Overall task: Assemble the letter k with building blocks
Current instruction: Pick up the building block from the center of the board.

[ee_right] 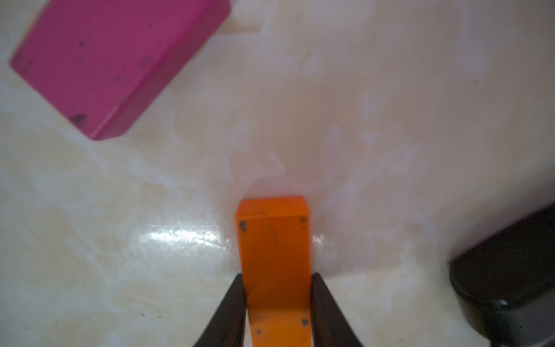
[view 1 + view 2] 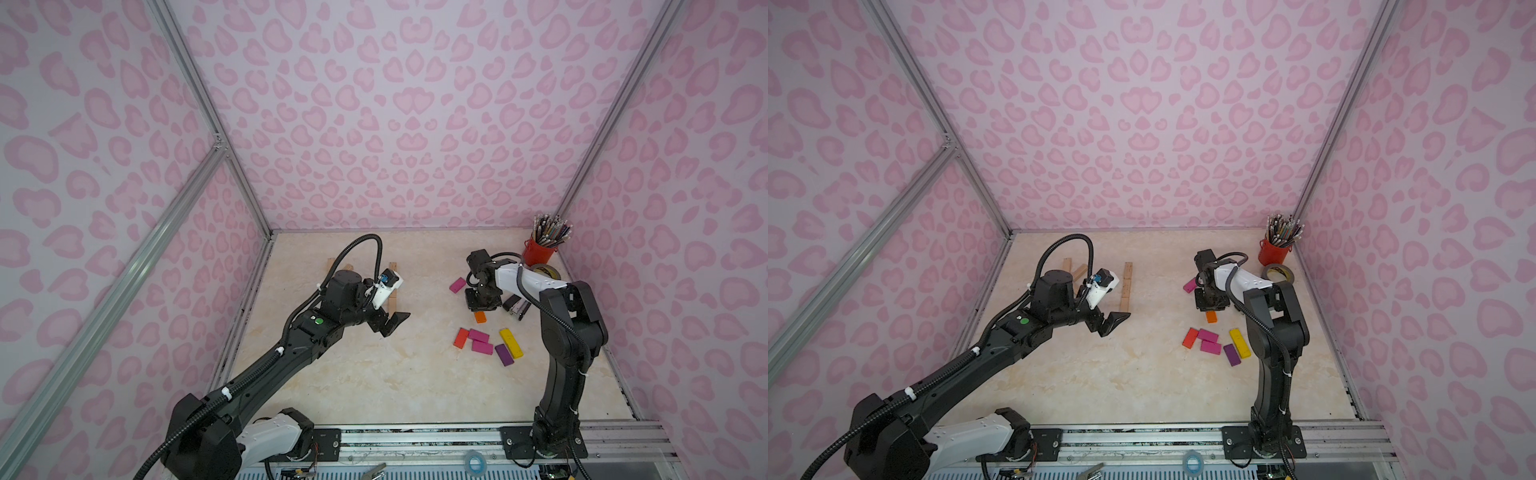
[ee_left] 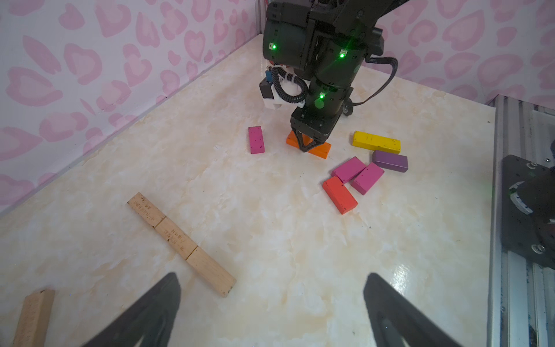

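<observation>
Top views, left hand (image 2: 397, 325): jaws spread wide, nothing between them, hovering above the tabletop (image 2: 374, 382) right by the wooden row (image 2: 1126, 286).
Top views, right hand (image 2: 481, 308): pointing straight down onto the orange block (image 2: 480, 318); only the block's near end pokes out from under it.
Top views, loose blocks: lone magenta block (image 2: 457, 285) just beside the right hand. Closer to the front sits a cluster of red-orange block (image 2: 461, 338), magenta pair (image 2: 478, 335), purple block (image 2: 504, 355) and yellow block (image 2: 511, 343).
Top views, back corner: red cup of pencils (image 2: 538, 251), with the tape roll (image 2: 546, 272) just beside it.
Left wrist, left hand: both dark fingers far apart, bare tabletop between them. Released and empty.
Left wrist, wooden row: three plain blocks laid end to end; a fourth wooden block (image 3: 33, 318) lies apart from them.
Left wrist, right hand: fingertips pinched at the orange block's middle, and the block looks flat on the tabletop.
Right wrist, right hand: fingers press both long sides of the orange block. Clenched, grasping it.
Right wrist, neighbours: lone magenta block well apart from the orange one; a dark object (image 1: 510, 285) off to one side, too blurred to name.
</observation>
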`<action>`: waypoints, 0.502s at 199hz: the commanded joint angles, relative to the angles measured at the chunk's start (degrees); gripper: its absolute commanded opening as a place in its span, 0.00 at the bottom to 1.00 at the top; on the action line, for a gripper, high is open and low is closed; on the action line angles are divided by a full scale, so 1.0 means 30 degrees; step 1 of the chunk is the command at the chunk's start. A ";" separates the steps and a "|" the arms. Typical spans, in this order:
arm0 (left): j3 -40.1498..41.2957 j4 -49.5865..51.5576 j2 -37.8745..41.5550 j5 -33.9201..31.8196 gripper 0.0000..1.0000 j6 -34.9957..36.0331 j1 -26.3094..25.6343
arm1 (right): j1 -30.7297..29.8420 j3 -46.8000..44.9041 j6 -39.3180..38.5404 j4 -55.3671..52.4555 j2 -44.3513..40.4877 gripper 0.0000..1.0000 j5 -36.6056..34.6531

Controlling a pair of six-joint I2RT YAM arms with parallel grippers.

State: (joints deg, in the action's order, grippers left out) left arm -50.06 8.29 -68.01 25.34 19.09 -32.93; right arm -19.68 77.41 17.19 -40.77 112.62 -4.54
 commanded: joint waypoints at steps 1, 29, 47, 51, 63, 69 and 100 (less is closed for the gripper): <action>-0.0330 0.0106 -0.0138 -0.0455 0.97 -0.0317 0.0165 | -0.0002 -0.0050 0.0835 -0.0385 -0.0033 0.28 -0.0286; -0.0495 -0.0060 -0.0270 -0.1206 0.97 -0.1198 0.0640 | -0.0157 -0.0588 0.4215 0.0412 -0.1625 0.22 -0.0274; -0.0625 -0.0266 -0.0309 -0.1378 0.98 -0.2007 0.1276 | -0.0853 -0.1706 0.7516 0.2477 -0.3235 0.22 0.0010; -0.0641 -0.0300 -0.0320 -0.1456 0.98 -0.2208 0.1438 | -0.1071 -0.1928 0.8265 0.2936 -0.3528 0.22 -0.0082; -0.0666 -0.0362 -0.0301 -0.1778 0.98 -0.2618 0.1864 | -0.1815 -0.2521 1.0520 0.4275 -0.4123 0.21 -0.0338; -0.0683 -0.0385 -0.0299 -0.1992 0.98 -0.2734 0.2018 | -0.2210 -0.2677 1.1662 0.4877 -0.4231 0.21 -0.0432; -0.0658 -0.0290 -0.0157 -0.3305 0.98 -0.3191 0.2471 | -0.4735 -0.1781 1.6809 0.5807 -0.3265 0.21 -0.1963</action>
State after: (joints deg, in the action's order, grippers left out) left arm -51.55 8.21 -68.82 18.94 11.62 -26.20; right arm -29.80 70.08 50.87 -28.32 100.51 -6.57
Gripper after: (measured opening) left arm 0.977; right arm 0.268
